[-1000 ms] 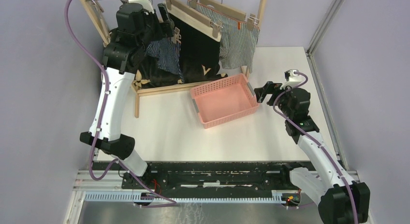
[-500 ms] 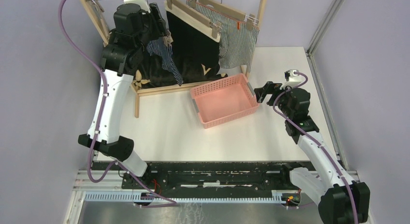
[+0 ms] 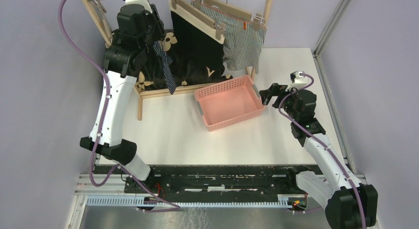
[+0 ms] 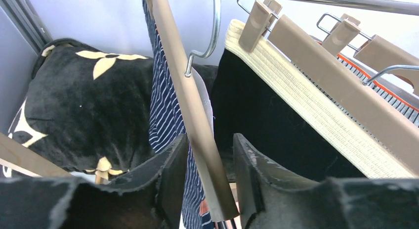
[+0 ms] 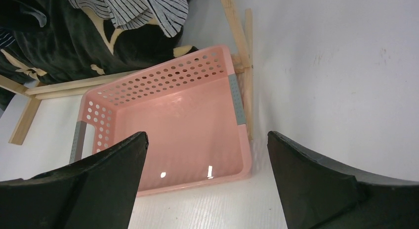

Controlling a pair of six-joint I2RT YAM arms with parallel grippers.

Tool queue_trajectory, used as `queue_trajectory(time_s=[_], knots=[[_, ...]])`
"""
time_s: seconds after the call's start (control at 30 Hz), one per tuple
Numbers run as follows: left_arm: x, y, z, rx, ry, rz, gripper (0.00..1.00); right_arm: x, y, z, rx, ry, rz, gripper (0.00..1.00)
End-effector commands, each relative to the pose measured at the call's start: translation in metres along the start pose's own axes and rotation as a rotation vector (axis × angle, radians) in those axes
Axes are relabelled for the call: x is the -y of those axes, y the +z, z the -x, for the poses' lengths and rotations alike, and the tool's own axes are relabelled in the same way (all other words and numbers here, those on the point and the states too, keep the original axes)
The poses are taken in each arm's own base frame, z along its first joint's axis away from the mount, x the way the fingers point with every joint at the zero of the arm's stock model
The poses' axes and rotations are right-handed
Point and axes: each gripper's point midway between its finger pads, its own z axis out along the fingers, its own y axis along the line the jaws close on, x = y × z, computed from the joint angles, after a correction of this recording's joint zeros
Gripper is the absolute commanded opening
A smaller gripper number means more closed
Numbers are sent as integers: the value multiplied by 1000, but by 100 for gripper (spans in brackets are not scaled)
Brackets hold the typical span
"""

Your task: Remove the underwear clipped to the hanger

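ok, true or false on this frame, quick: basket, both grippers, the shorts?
1. The basket has nothing in it. True.
2. The right gripper is holding the grey striped shorts. False: it is open and empty, beside the basket.
3. The left gripper straddles a wooden hanger bar. True.
4. The black shorts lie in the basket. False: they hang from a hanger on the rack.
5. The grey striped shorts hang clipped to a hanger. True.
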Motion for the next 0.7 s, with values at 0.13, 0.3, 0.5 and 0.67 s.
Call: queue_trajectory(time_s=[0.13, 0.3, 0.5, 0.67], knots=[[-8, -4, 26, 88, 10, 21, 36, -6, 4, 9, 45, 9, 25, 100], [-10, 0, 28, 99, 21, 33, 36, -7, 2, 11, 51, 7, 30, 100], [-9, 10, 26, 94, 34, 29, 35, -6, 1, 12, 57, 3, 21, 100], [-10, 16, 21, 80, 42, 34, 20, -5, 2, 13, 57, 3, 18, 100]])
